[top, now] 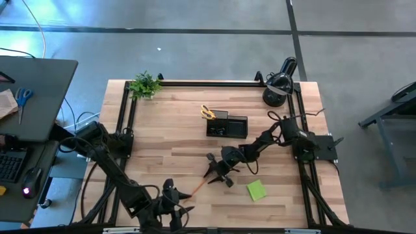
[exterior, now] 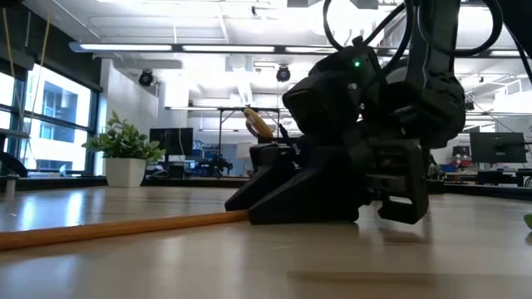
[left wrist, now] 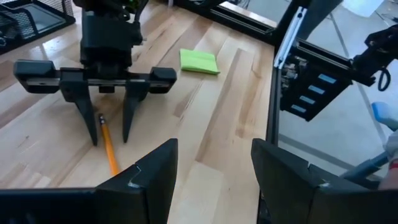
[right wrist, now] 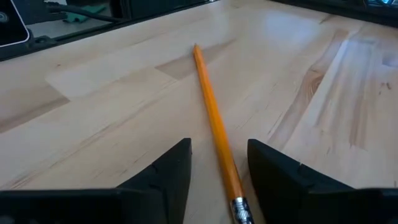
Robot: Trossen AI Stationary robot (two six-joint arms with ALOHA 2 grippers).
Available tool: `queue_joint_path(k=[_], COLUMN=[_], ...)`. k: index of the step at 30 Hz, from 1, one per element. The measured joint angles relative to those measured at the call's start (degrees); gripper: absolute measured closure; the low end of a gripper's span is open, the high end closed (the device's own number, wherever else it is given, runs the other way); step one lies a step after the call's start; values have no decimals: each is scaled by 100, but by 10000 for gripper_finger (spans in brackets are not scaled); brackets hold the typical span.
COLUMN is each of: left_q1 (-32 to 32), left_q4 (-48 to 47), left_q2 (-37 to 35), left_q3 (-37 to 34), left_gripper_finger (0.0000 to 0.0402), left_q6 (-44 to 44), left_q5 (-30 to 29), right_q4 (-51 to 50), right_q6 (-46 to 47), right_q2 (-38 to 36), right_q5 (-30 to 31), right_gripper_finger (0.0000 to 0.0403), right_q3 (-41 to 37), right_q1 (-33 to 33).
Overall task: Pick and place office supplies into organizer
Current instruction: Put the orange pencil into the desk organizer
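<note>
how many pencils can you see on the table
1: an orange pencil lying flat on the table's near middle, its eraser end between the right pincer's open fingers, tip toward the left pincer. Others may be hidden inside the organizer.

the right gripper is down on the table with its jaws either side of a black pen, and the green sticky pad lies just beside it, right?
Not a black pen: the left wrist view shows the right gripper astride an orange pencil, jaws open and not yet closed on it. The rest holds: the gripper is down at the table, with the green sticky pad beside it.
</note>
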Motion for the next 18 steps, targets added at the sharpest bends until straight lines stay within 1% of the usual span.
queue_joint_path(k=[6, 18], left_q1=[1, 3], left_q4=[1, -4], left_q2=[0, 0], left_q3=[0, 0], left_gripper_finger=[209, 208], left_q6=[0, 146], left_q5=[0, -120], right_q4=[-203, -322], right_q6=[-71, -119], right_q2=[-4, 9], right_q5=[-16, -28], right_gripper_finger=[256, 308], right_q3=[-2, -11], right_q1=[-20, -13])
